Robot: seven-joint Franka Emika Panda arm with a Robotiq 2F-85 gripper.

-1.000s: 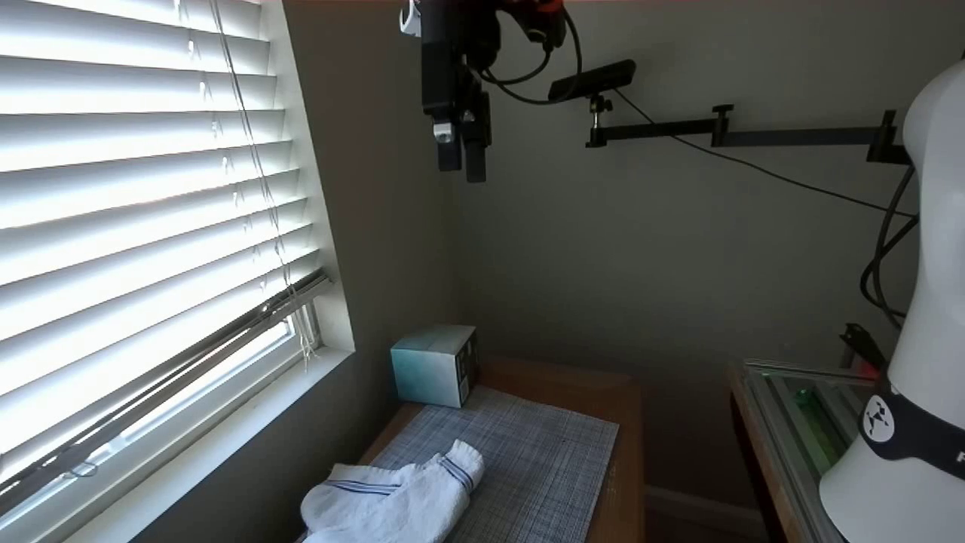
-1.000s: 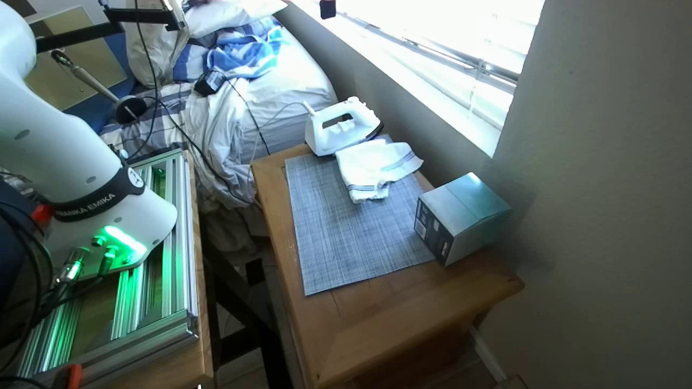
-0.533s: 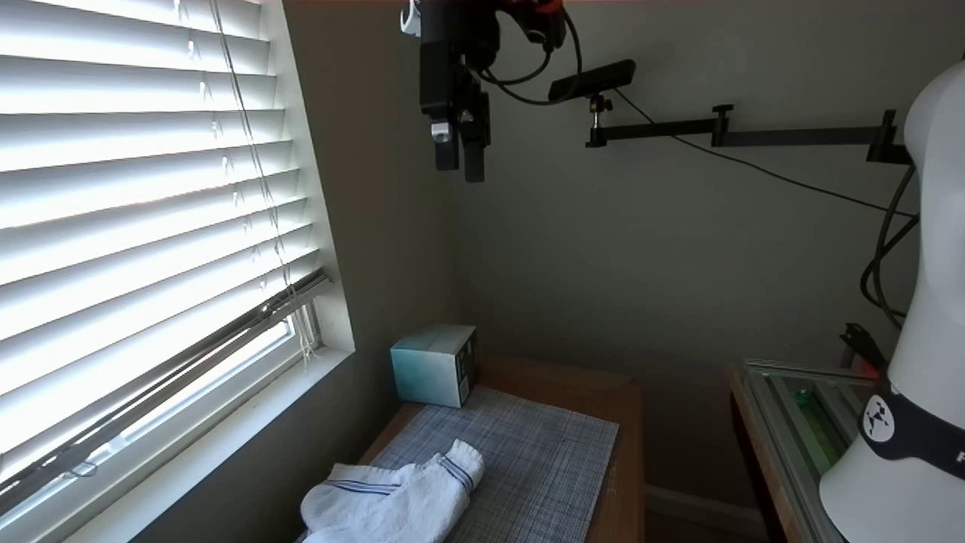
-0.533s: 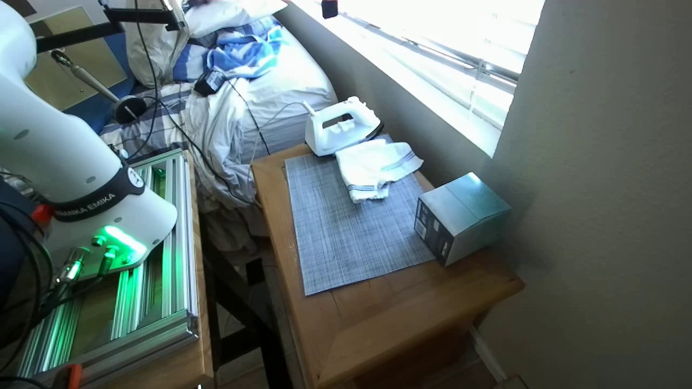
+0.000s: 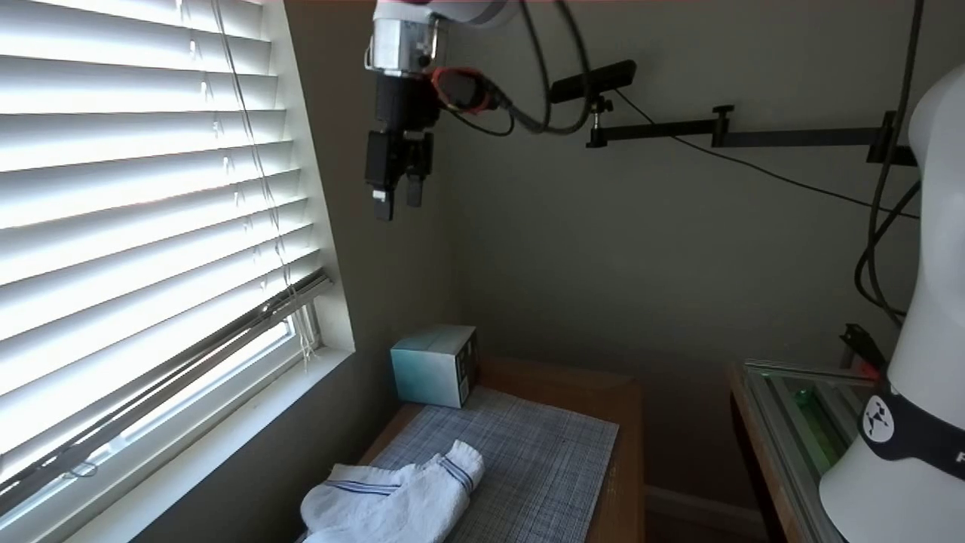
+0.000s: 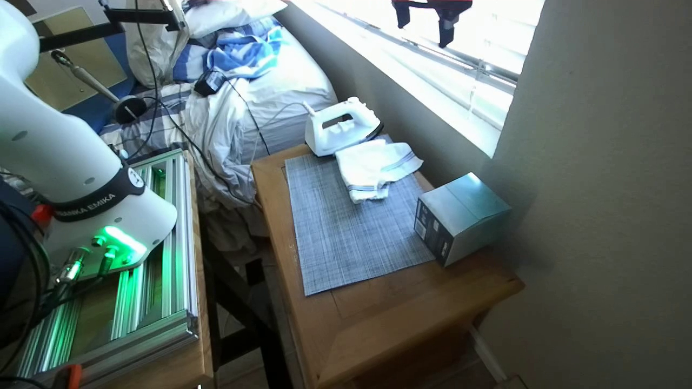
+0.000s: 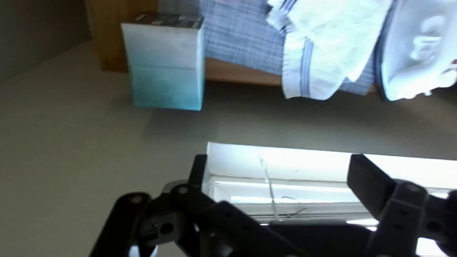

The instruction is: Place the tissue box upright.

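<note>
Apparently approach step; gripper (image 7: 278,160) spread wide, nothing held, well above tissue box (image 7: 164,67) (wall (image 6: 594,162) close by); next likely: line up, descend, grip, rotate.

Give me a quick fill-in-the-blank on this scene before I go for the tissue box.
In the wrist view, the fingers are not shut but ____.
With one on either side, the white cloth lies ____ the tissue box and the iron.
In an exterior view, the glowing strip is coloured ____.

Missing words: open; between; green.
</note>
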